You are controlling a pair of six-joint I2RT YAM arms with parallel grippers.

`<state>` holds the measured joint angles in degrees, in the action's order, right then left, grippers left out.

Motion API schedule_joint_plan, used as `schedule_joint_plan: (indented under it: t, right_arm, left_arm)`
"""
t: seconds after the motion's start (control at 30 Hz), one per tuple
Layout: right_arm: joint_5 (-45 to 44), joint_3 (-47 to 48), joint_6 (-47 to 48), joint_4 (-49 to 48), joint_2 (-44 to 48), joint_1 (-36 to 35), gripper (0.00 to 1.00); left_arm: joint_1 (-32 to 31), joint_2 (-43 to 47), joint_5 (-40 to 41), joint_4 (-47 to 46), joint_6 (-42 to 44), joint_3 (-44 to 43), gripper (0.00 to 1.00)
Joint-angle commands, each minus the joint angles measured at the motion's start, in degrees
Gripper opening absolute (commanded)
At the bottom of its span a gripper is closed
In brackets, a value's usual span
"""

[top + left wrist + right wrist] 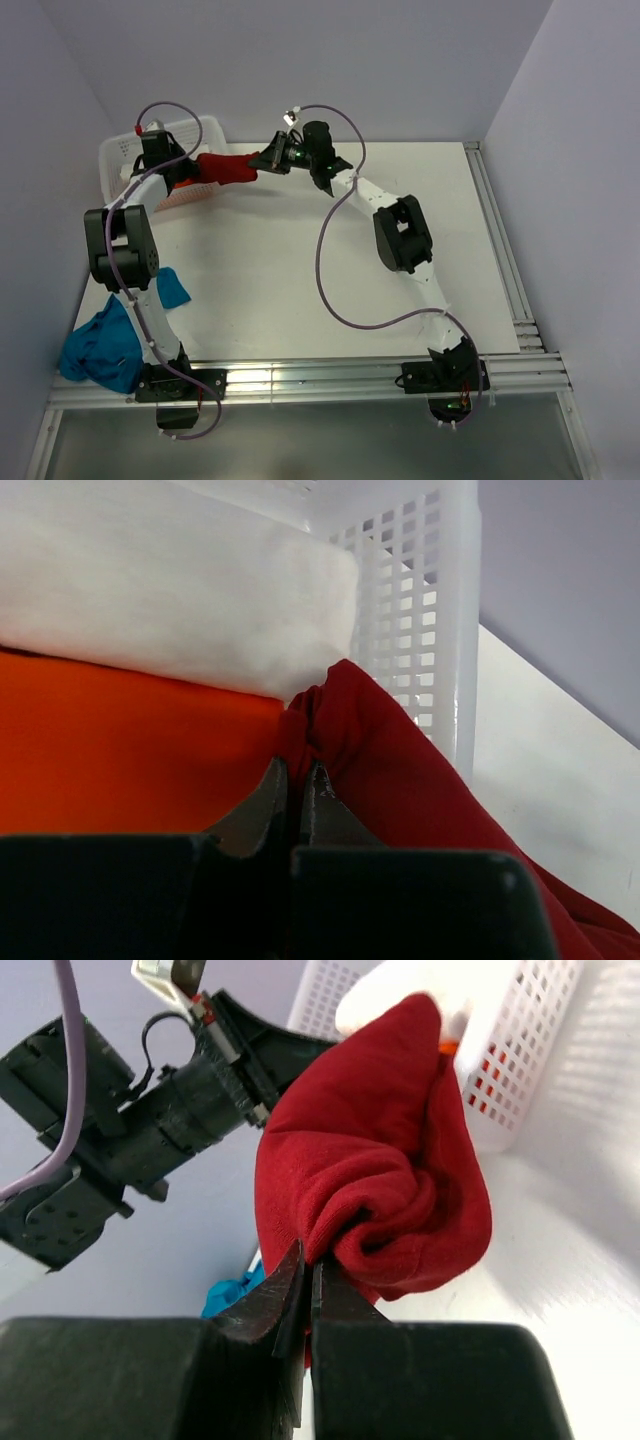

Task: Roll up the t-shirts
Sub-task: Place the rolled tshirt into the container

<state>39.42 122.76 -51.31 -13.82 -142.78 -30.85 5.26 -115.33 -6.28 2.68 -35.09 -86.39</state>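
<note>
Teal-blue shirt [105,345]: lies in a heap at the near left edge of the table [300,260], just beside the base of the left arm [120,245]; not held.
Right gripper [308,1260]: pinched tight on a bunched fold of the dark red shirt [380,1180]; reaches across toward the far left of the table.
Axis of the dark red shirt: hangs as a short thick band between the two grippers, long axis running left to right, seemingly lifted off the table at the front of the basket [420,600].
Left gripper [295,780]: closed narrow on the other end of the dark red shirt, right at the basket's corner.
Nearer arm: judged equal, since each grips one end of the same cloth.
Coming move: probably calls for bringing the band up to the basket, over its near edge.
Basket contents: white and perforated, at the far left; holds an orange shirt [120,740] with a white shirt [170,590] above it in the left wrist view.
Writing: no brand, label or readable text on cloth, basket or arms.
</note>
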Motion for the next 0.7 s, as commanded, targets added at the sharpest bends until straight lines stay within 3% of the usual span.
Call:
schedule_joint_plan:
  t: [0.0, 0.13, 0.47, 0.67]
  right_arm:
    - [1.1, -2.8, 2.3, -2.5, 7.1, -0.1, 0.0]
    - [2.0, -4.6, 3.5, -0.9, 11.3, 0.1, 0.0]
    - [2.3, -28.4, 1.8, -3.1, 31.1, 4.6, 0.0]
    - [-2.9, -42.7, 7.5, 5.5, 45.5, 7.2, 0.0]
  left_arm:
    - [-4.2, -2.6, -7.0, 0.1, -1.1, 1.0, 0.0]
    - [-6.3, -0.3, -9.4, -4.3, -2.8, 6.4, 0.0]
    - [-16.2, 4.2, -12.2, -3.4, -4.0, 9.7, 0.0]
    - [-25.2, 10.2, -9.8, -2.9, -5.7, 11.9, 0.0]
